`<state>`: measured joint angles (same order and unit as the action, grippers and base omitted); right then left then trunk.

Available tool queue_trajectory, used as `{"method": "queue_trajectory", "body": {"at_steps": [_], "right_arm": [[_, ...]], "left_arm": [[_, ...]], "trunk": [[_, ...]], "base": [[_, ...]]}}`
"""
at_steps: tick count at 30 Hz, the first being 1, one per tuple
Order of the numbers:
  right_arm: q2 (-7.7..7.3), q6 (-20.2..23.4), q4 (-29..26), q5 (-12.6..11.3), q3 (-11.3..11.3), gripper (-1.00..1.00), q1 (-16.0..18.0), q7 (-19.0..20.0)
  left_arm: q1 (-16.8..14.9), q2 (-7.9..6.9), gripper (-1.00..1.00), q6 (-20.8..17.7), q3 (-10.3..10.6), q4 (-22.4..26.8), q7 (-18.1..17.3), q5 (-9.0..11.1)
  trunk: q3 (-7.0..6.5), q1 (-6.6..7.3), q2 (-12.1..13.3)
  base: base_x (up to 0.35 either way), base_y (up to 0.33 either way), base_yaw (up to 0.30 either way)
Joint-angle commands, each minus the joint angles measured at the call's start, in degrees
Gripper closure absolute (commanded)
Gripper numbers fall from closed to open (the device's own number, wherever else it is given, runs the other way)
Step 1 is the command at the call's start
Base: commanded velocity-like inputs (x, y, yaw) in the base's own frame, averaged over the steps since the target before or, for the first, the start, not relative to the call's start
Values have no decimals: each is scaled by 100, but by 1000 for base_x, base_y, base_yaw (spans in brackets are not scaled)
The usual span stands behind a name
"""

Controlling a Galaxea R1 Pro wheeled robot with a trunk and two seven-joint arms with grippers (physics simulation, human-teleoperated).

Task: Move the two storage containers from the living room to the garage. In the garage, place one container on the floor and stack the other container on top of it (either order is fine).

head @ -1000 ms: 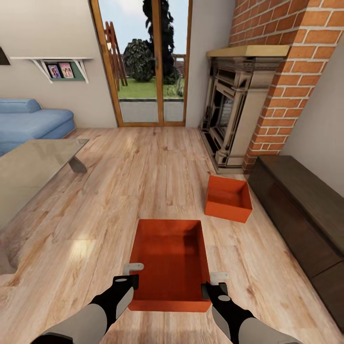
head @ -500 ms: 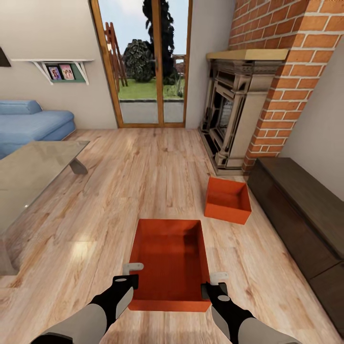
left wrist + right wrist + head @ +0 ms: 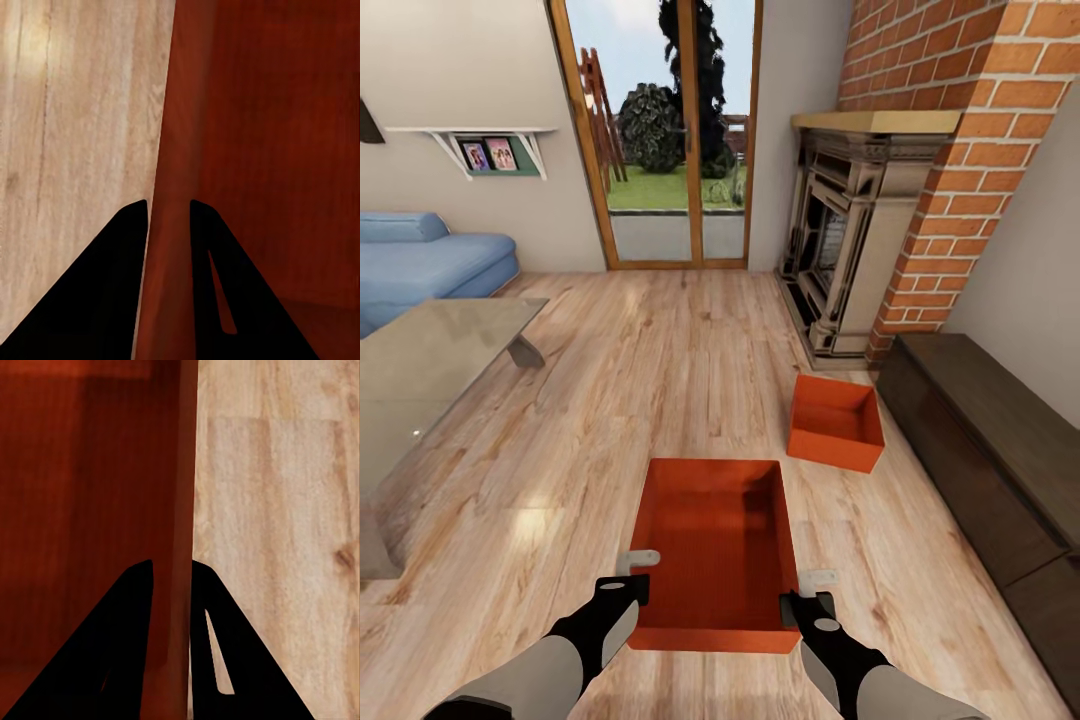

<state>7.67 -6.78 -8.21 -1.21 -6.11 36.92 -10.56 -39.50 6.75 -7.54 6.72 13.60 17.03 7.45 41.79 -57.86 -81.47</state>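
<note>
I'm over a light wood plank floor (image 3: 660, 380). One orange-red bin (image 3: 715, 540) has its side walls between my fingers; whether it touches the planks I can't tell. A second orange-red bin (image 3: 837, 422) rests beyond my right fingers.

the right gripper (image 3: 171, 574) has two black fingers (image 3: 120, 645), one on each side of a thin orange-red wall. that wall belongs to a storage container (image 3: 82, 510). one finger is inside the bin, the other is over the light wood floor (image 3: 277, 510).
</note>
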Motion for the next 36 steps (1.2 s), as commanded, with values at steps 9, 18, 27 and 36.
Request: {"method": "queue_trajectory", "body": {"at_steps": [9, 18, 27, 36], "right_arm": [[17, -3, -30, -6, 5, 100, 8, -44], [18, 17, -23, -36, 18, 100, 8, -32], [21, 27, -22, -45, 22, 100, 8, -25], [24, 19, -23, -40, 17, 100, 8, -25]], "left_arm": [[4, -7, 100, -46, 64, -6, 98, 37], [4, -6, 100, -38, 66, 1, 107, 37], [4, -7, 100, -37, 66, 2, 114, 35], [4, -7, 100, -37, 66, 2, 117, 37]], "trunk": [[-160, 199, 360], [-377, 396, 721], [-604, 594, 1082], [-806, 792, 1443]], "base": [[0, 0, -3], [0, 0, -139], [0, 0, -173], [0, 0, -36]]}}
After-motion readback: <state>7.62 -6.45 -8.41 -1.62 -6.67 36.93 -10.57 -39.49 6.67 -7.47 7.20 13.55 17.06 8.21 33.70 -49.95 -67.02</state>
